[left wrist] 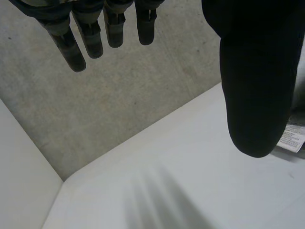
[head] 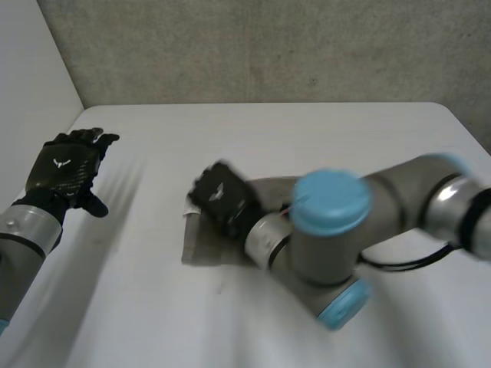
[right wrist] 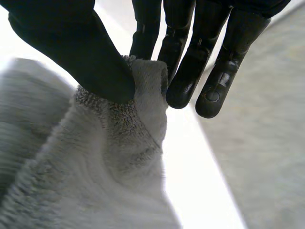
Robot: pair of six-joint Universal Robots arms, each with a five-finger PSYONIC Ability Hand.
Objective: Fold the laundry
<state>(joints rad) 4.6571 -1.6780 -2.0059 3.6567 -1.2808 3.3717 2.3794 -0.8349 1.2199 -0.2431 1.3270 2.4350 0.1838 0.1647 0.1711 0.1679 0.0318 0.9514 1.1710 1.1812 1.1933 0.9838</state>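
right hand [right wrist: 71, 47]: thumb and fingers [right wrist: 145, 43] pinched grey towel [right wrist: 119, 162] edge | left hand [head: 65, 169]: fingers [left wrist: 71, 52] straight, holding nothing, over worktop [head: 307, 130]

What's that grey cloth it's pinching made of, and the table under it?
The towel looks like terry cotton or similar fleece: grey, matt, with short fuzzy loops. The table looks like smooth white laminate or plastic, with a soft sheen.

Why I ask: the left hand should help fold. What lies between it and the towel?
Nothing visible does. Only bare table lies between the open left hand and the towel. The right hand pinches the towel's edge between thumb and fingers.
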